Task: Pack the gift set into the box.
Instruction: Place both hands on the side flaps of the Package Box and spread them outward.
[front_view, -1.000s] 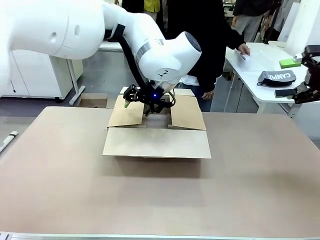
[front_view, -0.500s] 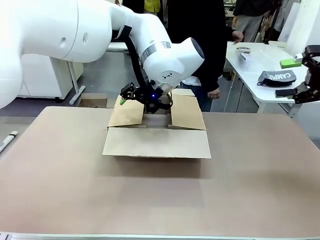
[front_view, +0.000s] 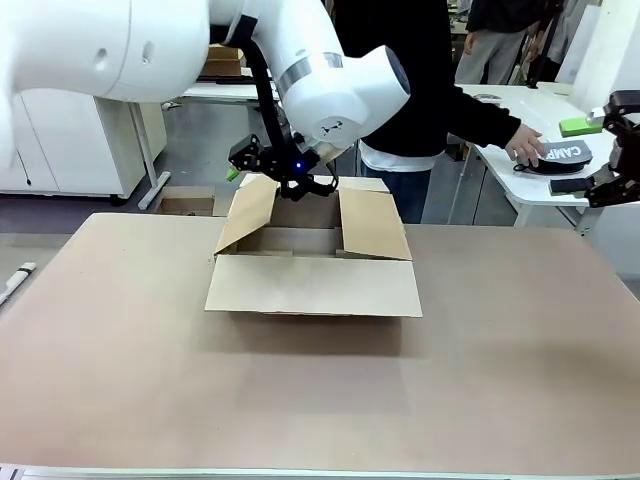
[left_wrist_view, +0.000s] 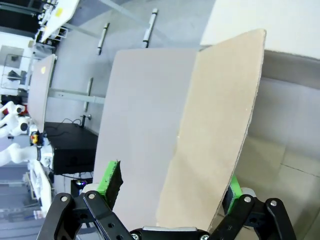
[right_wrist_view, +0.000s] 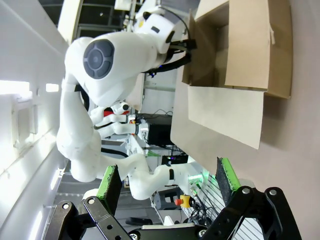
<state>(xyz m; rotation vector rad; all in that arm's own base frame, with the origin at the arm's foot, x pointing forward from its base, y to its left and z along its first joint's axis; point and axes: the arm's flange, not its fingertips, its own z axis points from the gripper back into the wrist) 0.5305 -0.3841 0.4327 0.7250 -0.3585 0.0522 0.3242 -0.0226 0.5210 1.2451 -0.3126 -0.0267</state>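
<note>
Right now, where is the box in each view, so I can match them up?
Front view: the box sits mid-table with its flaps open.
Left wrist view: its raised flap stands between the fingers of the left hand.
Right wrist view: the box is at the top right, rolled sideways.
Shared landmark: the raised flap beside the left hand.

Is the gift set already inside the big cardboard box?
No, the gift set lies on the white side table, by a person's hand.
</note>
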